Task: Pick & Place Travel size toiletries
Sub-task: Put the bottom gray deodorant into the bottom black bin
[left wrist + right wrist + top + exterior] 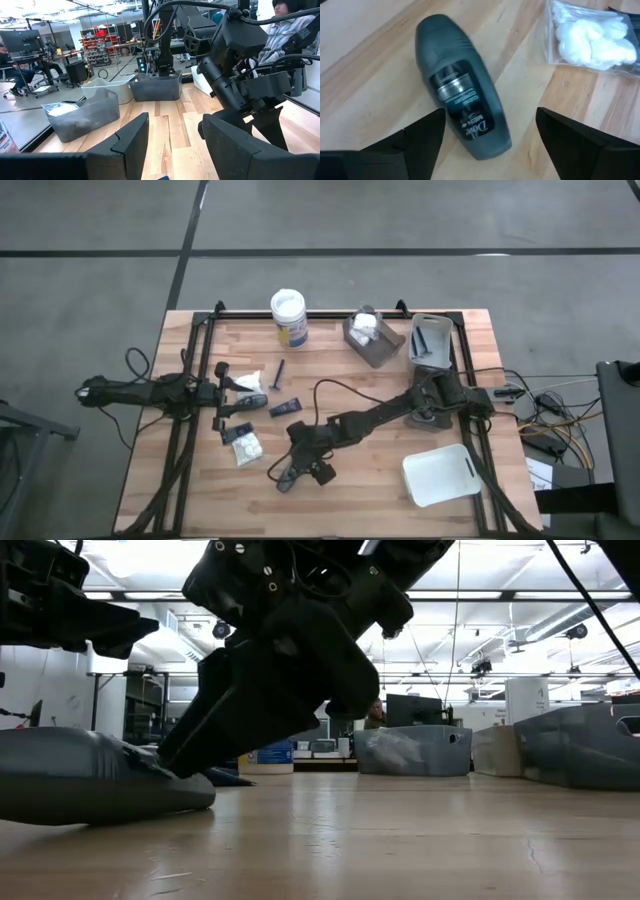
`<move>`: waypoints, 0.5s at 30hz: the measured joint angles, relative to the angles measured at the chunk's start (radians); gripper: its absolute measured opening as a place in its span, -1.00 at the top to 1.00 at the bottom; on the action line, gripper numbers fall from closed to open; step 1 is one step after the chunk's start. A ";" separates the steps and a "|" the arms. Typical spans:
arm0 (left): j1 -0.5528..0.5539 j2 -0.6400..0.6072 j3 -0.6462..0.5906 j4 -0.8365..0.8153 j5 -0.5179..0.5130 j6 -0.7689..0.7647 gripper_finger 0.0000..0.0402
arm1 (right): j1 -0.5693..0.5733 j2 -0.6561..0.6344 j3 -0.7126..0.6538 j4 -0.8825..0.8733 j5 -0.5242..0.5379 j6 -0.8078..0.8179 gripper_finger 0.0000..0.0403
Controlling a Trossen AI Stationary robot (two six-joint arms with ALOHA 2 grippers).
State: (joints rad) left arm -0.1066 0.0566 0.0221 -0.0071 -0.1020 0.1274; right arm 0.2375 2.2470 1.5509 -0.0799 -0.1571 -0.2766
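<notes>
The right gripper (pixel 291 472) reaches across the worktop (pixel 360 490) to about 7 o'clock of its middle, low over a dark grey oval bottle (pixel 461 113) that lies flat on the wood. In the right wrist view the jaws stand spread wide, one on each side of the bottle and clear of it (nothing is pinched). A clear packet of white cotton balls (pixel 592 36) lies near the bottle; from above this packet (pixel 245 445) sits between 9 and 10 o'clock of the right gripper.

The left gripper (pixel 243 406) rests at the worktop's 9 o'clock side, its jaws parted with nothing seen between them in the left wrist view. Around it lie more toiletries: a white packet (pixel 247 381), a thin blue stick (pixel 279 373) and a small dark tube (pixel 286 409).

Along the 12 o'clock edge stand a white-lidded jar (pixel 289 317), a grey tray (pixel 373 337) holding white packets, and a second grey tray (pixel 431 340). A white tray (pixel 440 474) sits at about 4 o'clock.
</notes>
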 joint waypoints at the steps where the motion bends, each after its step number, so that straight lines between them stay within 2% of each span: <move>1: 0.000 0.000 0.000 0.000 0.000 0.000 0.04 | 0.000 -0.006 0.000 -0.020 0.000 0.007 -0.54; 6: 0.000 0.000 0.000 0.000 0.000 0.000 0.04 | 0.000 -0.050 -0.005 -0.149 -0.001 0.012 -0.55; 10: 0.000 0.000 0.000 0.000 0.000 0.000 0.04 | -0.001 -0.090 -0.024 -0.224 -0.001 0.023 -0.48; 15: -0.001 0.002 0.000 0.000 0.002 0.000 0.04 | -0.008 -0.154 -0.093 -0.231 -0.003 0.082 -0.36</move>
State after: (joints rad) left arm -0.1074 0.0583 0.0219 -0.0074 -0.1001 0.1273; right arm 0.2299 2.0931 1.4584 -0.3107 -0.1597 -0.1947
